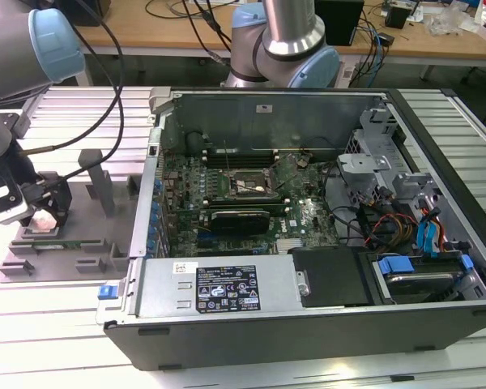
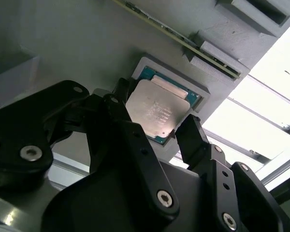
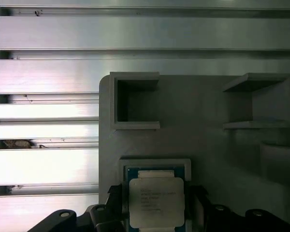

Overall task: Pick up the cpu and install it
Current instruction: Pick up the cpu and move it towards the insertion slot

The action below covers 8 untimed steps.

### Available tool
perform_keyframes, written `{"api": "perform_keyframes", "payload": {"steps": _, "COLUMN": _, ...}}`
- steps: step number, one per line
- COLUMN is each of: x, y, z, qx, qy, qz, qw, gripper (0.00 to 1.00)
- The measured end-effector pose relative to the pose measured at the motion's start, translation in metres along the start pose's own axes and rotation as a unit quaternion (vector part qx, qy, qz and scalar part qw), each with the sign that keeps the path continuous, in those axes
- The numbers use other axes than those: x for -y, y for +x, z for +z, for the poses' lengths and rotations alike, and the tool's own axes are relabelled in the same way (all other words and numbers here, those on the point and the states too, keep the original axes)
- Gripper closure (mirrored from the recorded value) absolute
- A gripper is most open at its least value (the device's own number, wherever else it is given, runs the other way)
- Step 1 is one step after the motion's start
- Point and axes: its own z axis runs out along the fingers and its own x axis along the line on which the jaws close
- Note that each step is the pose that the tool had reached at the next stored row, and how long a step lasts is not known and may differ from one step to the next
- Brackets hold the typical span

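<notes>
My jaws are open, straddling the cpu [image 2: 157,110]. It lies flat in its recess on the grey tray [image 3: 212,145], on the counter [image 1: 57,340] beside the computer case [image 1: 308,324].

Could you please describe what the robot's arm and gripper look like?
The arm is silvery-grey tubing with light blue joint caps, and black cables trail along it. The gripper is matte black, built of jointed links with silver screw heads.
</notes>
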Motion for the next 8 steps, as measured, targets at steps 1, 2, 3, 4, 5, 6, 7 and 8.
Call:
{"api": "perform_keyframes", "payload": {"steps": 1, "x": 0.0000, "y": 0.0000, "z": -0.0001, "qx": -0.0001, "qy": 0.0001, "qz": 0.000, "qw": 1.0000, "gripper": 0.34}}
{"api": "perform_keyframes", "payload": {"steps": 2, "x": -0.0001, "y": 0.0002, "z": -0.0002, "qx": -0.0033, "qy": 0.0001, "qz": 0.000, "qw": 1.0000, "gripper": 0.34}}
{"api": "perform_keyframes", "payload": {"steps": 3, "x": -0.0001, "y": 0.0002, "z": -0.0002, "qx": -0.0038, "qy": 0.0002, "qz": 0.000, "qw": 1.0000, "gripper": 0.34}}
{"api": "perform_keyframes", "payload": {"steps": 4, "x": 0.0000, "y": 0.0002, "z": -0.0002, "qx": -0.0040, "qy": 0.0002, "qz": 0.000, "qw": 1.0000, "gripper": 0.34}}
{"api": "perform_keyframes", "payload": {"steps": 5, "x": 0.0000, "y": 0.0000, "z": -0.0001, "qx": -0.0041, "qy": 0.0001, "qz": 0.000, "qw": 1.0000, "gripper": 0.34}}
{"api": "perform_keyframes", "payload": {"steps": 6, "x": 0.0000, "y": 0.0001, "z": -0.0001, "qx": -0.0043, "qy": 0.0001, "qz": 0.000, "qw": 1.0000, "gripper": 0.34}}
{"api": "perform_keyframes", "payload": {"steps": 7, "x": 0.0000, "y": -0.0002, "z": -0.0001, "qx": -0.0045, "qy": 0.0001, "qz": 0.000, "qw": 1.0000, "gripper": 0.34}}
{"api": "perform_keyframes", "payload": {"steps": 8, "x": 0.0000, "y": -0.0004, "z": 0.0000, "qx": -0.0045, "qy": 0.0001, "qz": 0.000, "qw": 1.0000, "gripper": 0.34}}
